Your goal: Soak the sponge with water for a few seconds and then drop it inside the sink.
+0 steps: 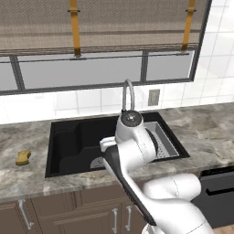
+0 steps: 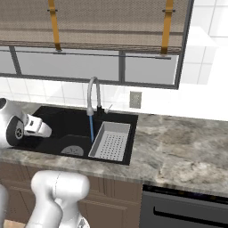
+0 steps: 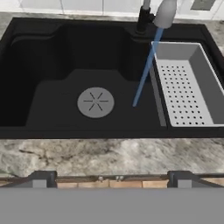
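Observation:
The yellow-orange sponge point(image 1: 23, 157) lies on the marble counter left of the sink point(image 1: 68, 137), well apart from my arm. In the hand view my gripper point(image 3: 111, 178) is open with nothing between its fingertips point(image 3: 41, 177). It hovers over the counter's front edge and looks into the black sink point(image 3: 52, 100). A thin blue stream of water point(image 3: 144, 70) runs from the faucet spout point(image 3: 165, 13) to the basin floor, right of the round grey drain point(image 3: 96, 102). The water point(image 2: 91, 127) also shows in the right base view, falling into the sink point(image 2: 58, 120).
A grey perforated drainer tray point(image 3: 188, 92) fills the sink's right side. The curved silver faucet point(image 1: 128, 93) stands behind the basin under the window. Marble counter point(image 2: 178, 142) stretches right of the sink. My own arm point(image 1: 132, 141) blocks the basin's middle in the left base view.

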### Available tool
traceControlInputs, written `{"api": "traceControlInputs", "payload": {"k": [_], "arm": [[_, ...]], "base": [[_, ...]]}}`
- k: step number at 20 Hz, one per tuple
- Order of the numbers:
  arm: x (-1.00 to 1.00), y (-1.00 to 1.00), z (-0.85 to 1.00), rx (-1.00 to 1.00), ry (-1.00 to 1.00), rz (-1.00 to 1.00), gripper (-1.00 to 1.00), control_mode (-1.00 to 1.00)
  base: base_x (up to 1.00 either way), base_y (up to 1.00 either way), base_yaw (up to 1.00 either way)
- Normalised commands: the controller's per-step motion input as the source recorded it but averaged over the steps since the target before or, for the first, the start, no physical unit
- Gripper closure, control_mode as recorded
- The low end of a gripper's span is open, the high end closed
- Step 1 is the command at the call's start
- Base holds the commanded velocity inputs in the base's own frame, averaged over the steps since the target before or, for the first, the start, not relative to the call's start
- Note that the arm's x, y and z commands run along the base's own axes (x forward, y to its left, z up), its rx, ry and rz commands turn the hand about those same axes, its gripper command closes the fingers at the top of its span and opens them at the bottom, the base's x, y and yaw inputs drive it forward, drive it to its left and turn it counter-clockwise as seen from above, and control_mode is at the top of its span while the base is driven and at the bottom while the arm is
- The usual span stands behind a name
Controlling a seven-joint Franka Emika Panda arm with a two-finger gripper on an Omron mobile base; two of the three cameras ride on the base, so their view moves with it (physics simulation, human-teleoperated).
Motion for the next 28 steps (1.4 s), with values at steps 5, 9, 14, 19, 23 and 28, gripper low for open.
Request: {"api": "traceControlInputs", "payload": {"k": [5,9,14,19,23,28], "arm": [[0.33,0.53,-0.09,0.00,0.00,0.00,-1.00,-1.00],[0.54,0.38,-0.11,0.00,0.01,0.00,-1.00,-1.00],[0.73,0.32,-0.10,0.00,0.08,0.00,-1.00,-1.00],[0.97,0.17,-0.02,0.00,0.16,0.00,-1.00,-1.00],[0.82,0.08,0.00,0.02,0.22,0.00,-1.00,-1.00],[0.46,0.06,0.00,0.02,0.25,0.00,-1.00,-1.00]], "base": [[0.00,0.00,0.00],[0.00,0.00,0.00],[0.00,0.00,0.00],[0.00,0.00,0.00],[0.00,0.00,0.00],[0.00,0.00,0.00]]}}
